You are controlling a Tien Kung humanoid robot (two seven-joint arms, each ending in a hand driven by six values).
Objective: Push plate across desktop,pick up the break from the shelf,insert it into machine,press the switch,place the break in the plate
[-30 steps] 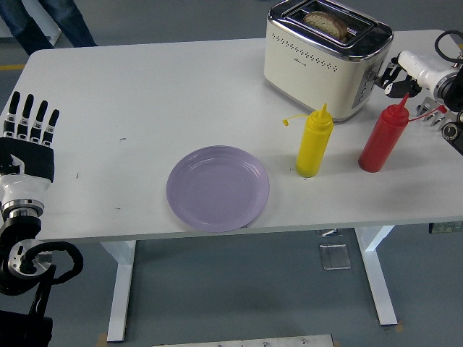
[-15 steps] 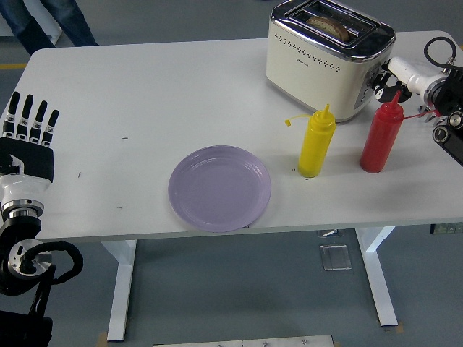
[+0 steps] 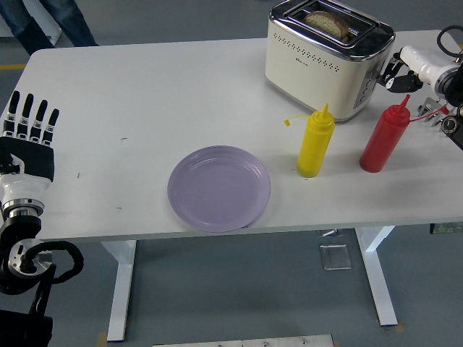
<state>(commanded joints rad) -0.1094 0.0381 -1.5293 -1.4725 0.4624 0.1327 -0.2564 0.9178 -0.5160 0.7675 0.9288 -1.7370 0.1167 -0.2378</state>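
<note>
While the bread (image 3: 327,22) sits down in a slot of the toaster (image 3: 325,59) at the far right of the table (image 3: 145,94), the right hand (image 3: 396,72) hangs just beside the toaster's right end, where the lever is. Its dark fingers (image 3: 391,78) are curled toward that end; whether they touch it I cannot tell. A red bottle (image 3: 383,139) stands just below and in front of this hand, close to the wrist, and a yellow bottle (image 3: 315,142) stands left of it, in front of the toaster. Both are upright and apart from each other. The plate (image 3: 219,188), lilac and bare, lies near the table's front edge, left of the yellow bottle and well apart from the toaster. The left hand (image 3: 29,137) is held up at the table's left edge, fingers straight and side by side, holding nothing. A person's legs (image 3: 43,22) show beyond the far left corner.
</note>
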